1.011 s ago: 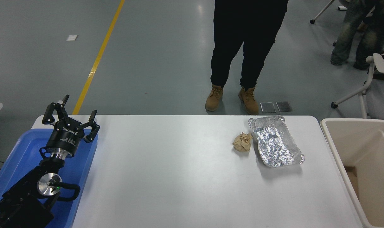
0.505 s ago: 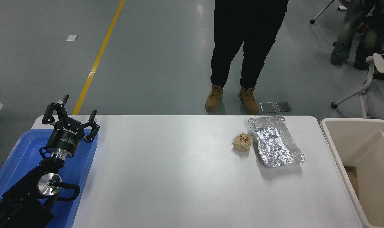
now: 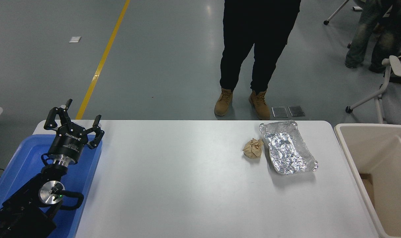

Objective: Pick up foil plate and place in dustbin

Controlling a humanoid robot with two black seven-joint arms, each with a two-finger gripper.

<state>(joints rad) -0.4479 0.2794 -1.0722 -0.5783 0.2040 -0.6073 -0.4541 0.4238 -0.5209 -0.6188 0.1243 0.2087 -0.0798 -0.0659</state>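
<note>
**Nothing stirs at the bench: foil plate waits beside the dustbin**

The robot's left hand [image 3: 74, 123] hangs parked over the blue tray [image 3: 18, 158] at the bench's left end, its black fingers [image 3: 55, 115] spread wide around empty air. It sits exactly where it sat a second ago, and the right arm has not come into sight at all. That is the whole of the news: across the last second nothing on the white bench [image 3: 174, 185] has shifted, so the pick has evidently not begun.

Taking the dustbin [image 3: 352, 155] as the landmark, the foil plate [image 3: 288, 151] lies on the bench just to its left, near but not touching the cream rim, its long side angled toward the bench's far edge. The plate is crinkled and shiny, open side up, with nothing visible inside it. On the plate's far side from the dustbin, a small crumpled brown paper ball [image 3: 252, 148] sits right against the foil rim; whether the two actually touch is hard to tell. The dustbin itself stands off the bench's right end, its mouth open and its deep walls bare where they show.

Beyond the bench, away from the dustbin, a person in dark trousers and tan boots [image 3: 242, 104] stands on the grey floor facing the scene.

By the look of things the task is wholly ahead: the right arm would have to arrive, grip the thin foil without nudging the paper ball, and carry it the short way to the dustbin.
</note>
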